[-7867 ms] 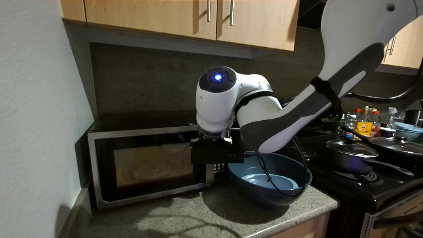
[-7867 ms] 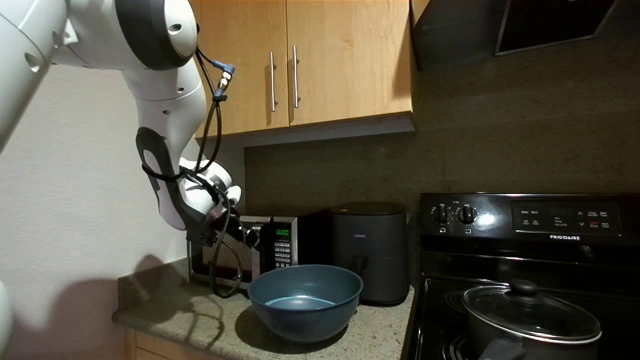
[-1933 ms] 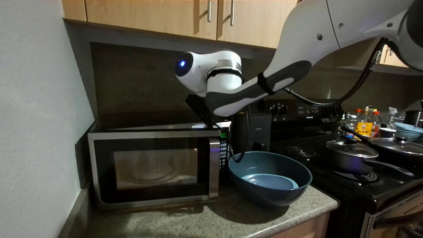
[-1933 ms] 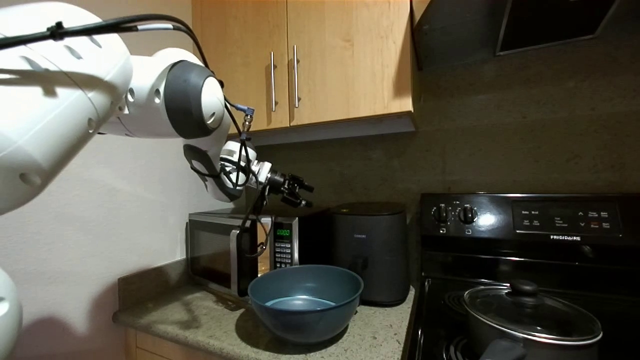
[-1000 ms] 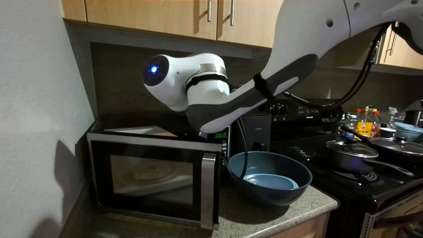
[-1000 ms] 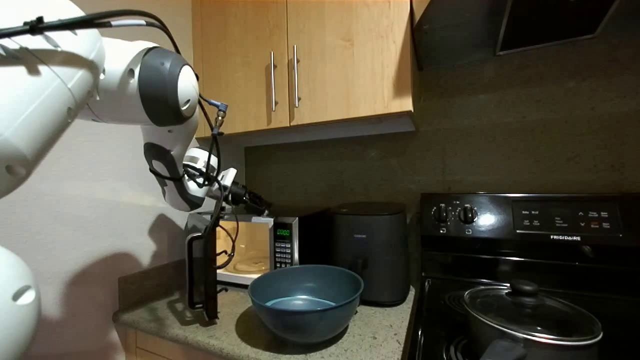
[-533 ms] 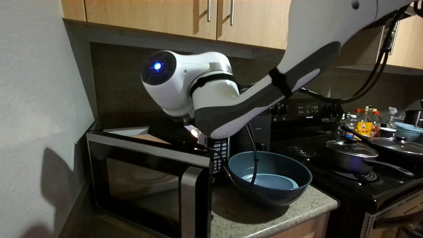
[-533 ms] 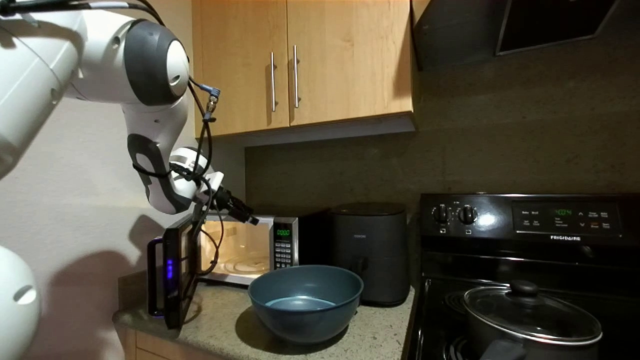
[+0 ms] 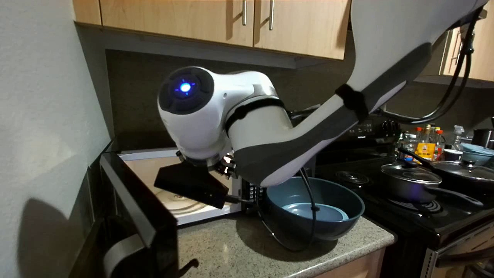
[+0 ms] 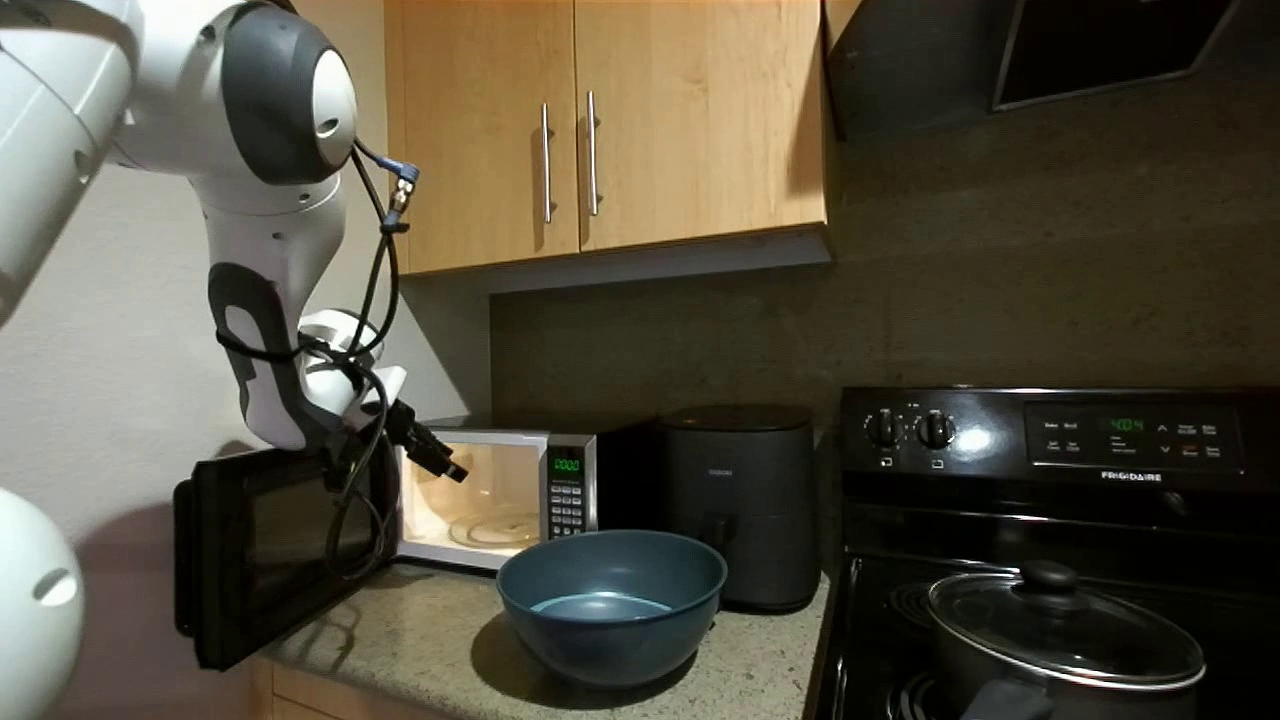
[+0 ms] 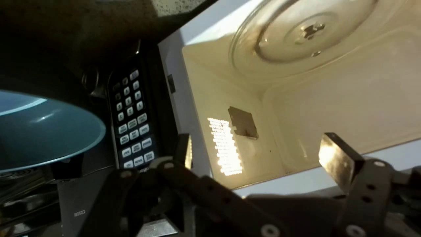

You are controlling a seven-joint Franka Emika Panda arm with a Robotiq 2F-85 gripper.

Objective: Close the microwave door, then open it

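The microwave door stands swung far out toward the wall, its inner side facing the room. In an exterior view I look along the top edge of that door. Behind it the microwave shows a lit white interior with the glass turntable. My gripper hangs in front of the cavity, on the inner side of the door. In the wrist view the gripper is open, fingers wide apart, nothing between them; the cavity and button panel lie beyond. Whether the wrist touches the door I cannot tell.
A blue bowl sits on the counter right of the microwave. A black air fryer stands behind it. The stove holds a lidded pot. Wall cabinets hang above; a wall is close to the door.
Several seconds ago the door was shut. Over the last second it has swung from partly ajar to wide out, while the gripper moved lower and leftward along its inner side, still open.
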